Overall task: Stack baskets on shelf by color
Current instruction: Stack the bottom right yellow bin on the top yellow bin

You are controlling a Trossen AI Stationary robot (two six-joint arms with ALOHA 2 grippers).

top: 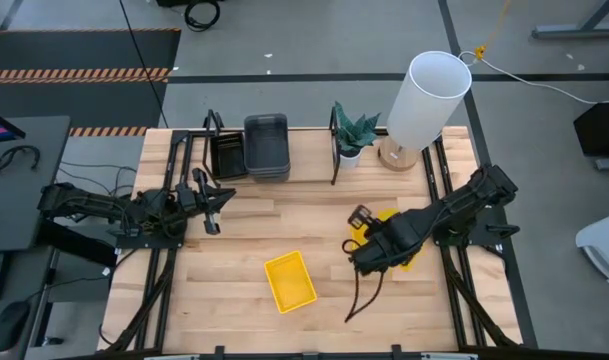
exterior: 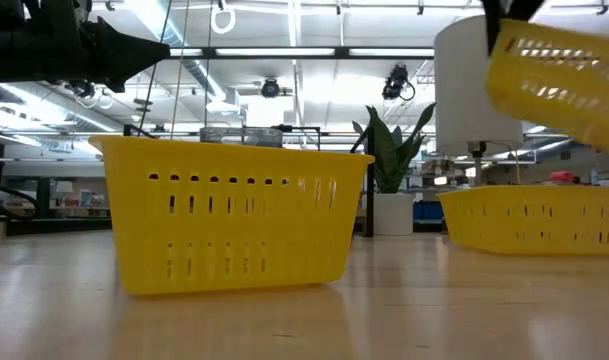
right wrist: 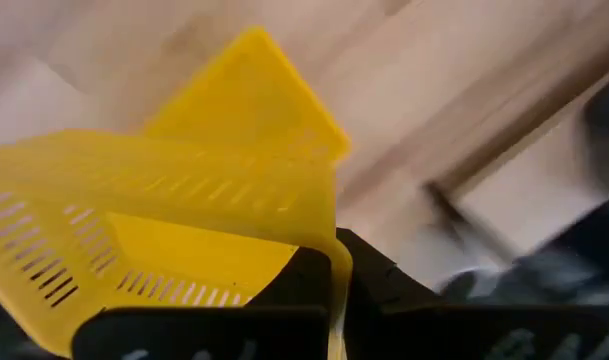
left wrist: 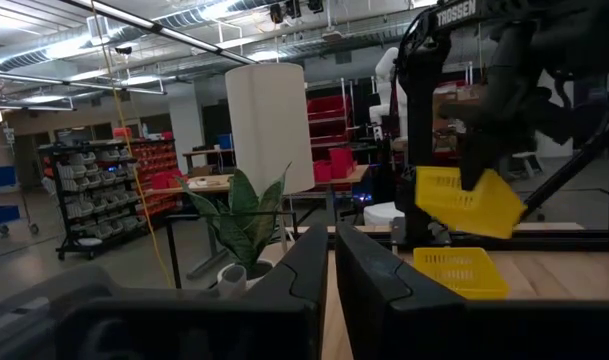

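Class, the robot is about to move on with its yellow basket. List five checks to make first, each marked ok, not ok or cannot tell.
1. Right claw clamped on the rim of the held yellow basket: ok.
2. Held yellow basket lifted clear of the second yellow basket beneath it: ok.
3. Bare room on the shelf beside the grey baskets: ok.
4. Left claw parked at the table's left, apart from the right arm: ok.
5. Third yellow basket on the shelf: not ok, it sits mid-table.
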